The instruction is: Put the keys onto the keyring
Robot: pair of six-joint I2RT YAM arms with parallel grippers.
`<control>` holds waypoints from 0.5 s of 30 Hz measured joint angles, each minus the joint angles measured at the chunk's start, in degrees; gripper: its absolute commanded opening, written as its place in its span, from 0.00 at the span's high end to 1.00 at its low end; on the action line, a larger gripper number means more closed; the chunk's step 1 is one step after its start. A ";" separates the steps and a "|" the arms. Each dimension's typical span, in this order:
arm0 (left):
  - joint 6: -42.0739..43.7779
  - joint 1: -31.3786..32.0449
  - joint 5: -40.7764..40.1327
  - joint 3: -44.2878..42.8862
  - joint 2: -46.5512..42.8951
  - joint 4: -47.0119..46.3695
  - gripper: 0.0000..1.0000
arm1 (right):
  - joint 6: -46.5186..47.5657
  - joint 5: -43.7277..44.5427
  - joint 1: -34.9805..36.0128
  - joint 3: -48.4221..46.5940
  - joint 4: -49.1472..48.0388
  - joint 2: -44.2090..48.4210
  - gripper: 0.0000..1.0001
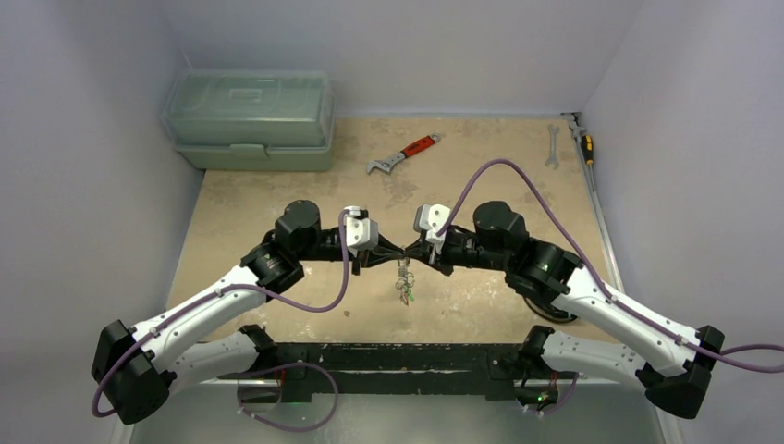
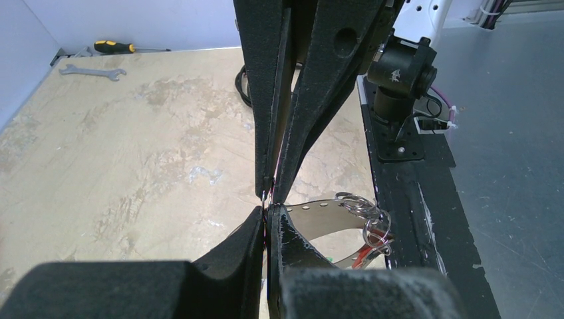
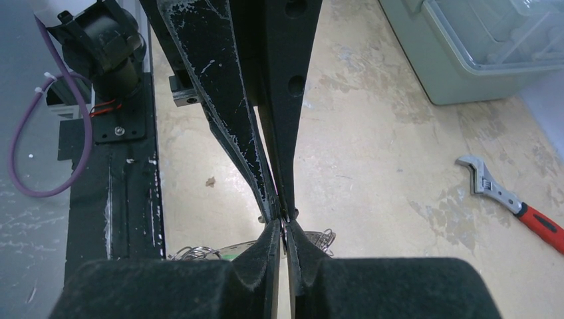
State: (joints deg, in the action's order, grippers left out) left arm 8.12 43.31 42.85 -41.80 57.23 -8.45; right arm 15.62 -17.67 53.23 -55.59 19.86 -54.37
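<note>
My two grippers meet tip to tip above the middle of the table. The left gripper is shut on the thin silvery wire of the keyring. From the opposite side, the right gripper is shut on the same wire. Part of the loop is hidden by the fingers. A bunch of small keys with little split rings hangs just below the fingertips. In the left wrist view the keys show to the right of my fingers, with red and green tags. In the right wrist view, rings peek out on both sides.
A green plastic toolbox stands at the back left. A red-handled adjustable wrench lies at the back centre. A silver spanner and a screwdriver lie at the back right. The black base rail runs along the near edge.
</note>
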 measured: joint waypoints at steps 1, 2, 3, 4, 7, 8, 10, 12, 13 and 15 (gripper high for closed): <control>0.00 0.00 -0.11 0.00 0.00 0.11 1.00 | 0.00 0.02 0.00 0.00 0.04 -0.02 0.91; 0.00 0.00 -0.11 0.00 0.00 0.20 1.00 | 0.00 0.02 0.00 0.00 0.09 -0.04 0.92; 0.00 0.00 -0.11 0.00 0.00 0.22 1.00 | 0.00 0.02 0.00 0.00 0.09 -0.04 0.92; 0.00 0.00 -0.11 0.00 0.00 0.24 1.00 | 0.02 0.02 0.00 0.00 0.11 -0.04 0.92; 0.00 0.00 -0.11 0.00 0.00 0.24 1.00 | 0.04 0.07 0.00 0.00 0.13 -0.04 0.95; 0.00 0.00 -0.11 0.00 0.00 0.24 1.00 | 0.04 0.07 0.00 0.00 0.15 -0.04 0.96; 0.00 0.00 -0.13 0.00 0.00 0.24 1.00 | 0.07 0.07 0.00 0.00 0.22 -0.07 1.00; 0.00 0.00 -0.13 0.00 0.00 0.31 1.00 | 0.09 0.04 0.00 0.00 0.31 -0.09 1.00; 0.00 0.00 -0.15 0.00 0.00 0.37 1.00 | 0.09 0.04 0.00 0.00 0.33 -0.15 1.00; 0.00 -0.02 -0.28 0.00 0.00 0.55 1.00 | 0.09 0.00 0.00 0.00 0.33 -0.35 1.00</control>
State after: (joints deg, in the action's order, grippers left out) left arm 8.12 43.29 42.57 -41.80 57.23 -7.90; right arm 15.70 -17.67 53.23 -55.59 20.18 -54.72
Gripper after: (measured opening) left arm 0.020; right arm 0.006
